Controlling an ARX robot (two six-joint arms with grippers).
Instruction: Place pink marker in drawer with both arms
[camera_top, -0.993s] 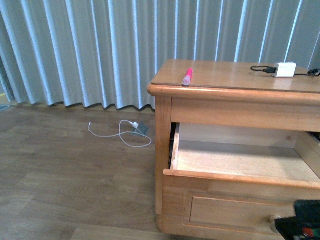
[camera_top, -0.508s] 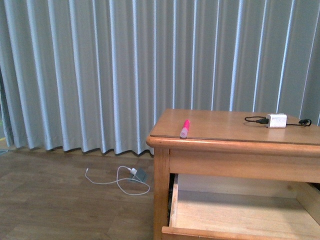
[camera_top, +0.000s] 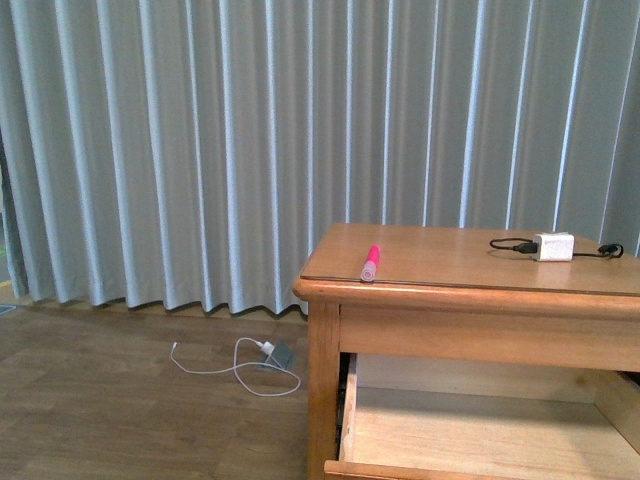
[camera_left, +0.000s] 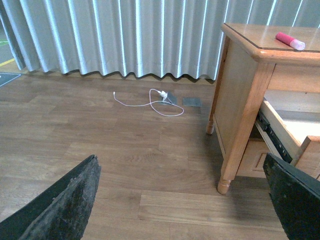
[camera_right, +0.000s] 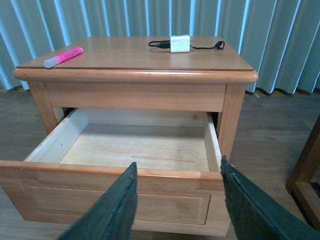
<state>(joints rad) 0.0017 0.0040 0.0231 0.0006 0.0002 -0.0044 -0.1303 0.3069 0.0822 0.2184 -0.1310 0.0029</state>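
The marker (camera_top: 370, 262) lies flat on the cabinet (camera_top: 322, 400) top, near its front left corner. Its long axis runs roughly front to back, with the pale cap towards the front edge. The drawer (camera_right: 75, 167) stands pulled out below. The right pincer (camera_right: 177, 164) gapes wide before the drawer front. The left pincer (camera_left: 180, 159), also wide, hangs low off the cabinet's left side. Both are well apart from the marker and hold nothing.
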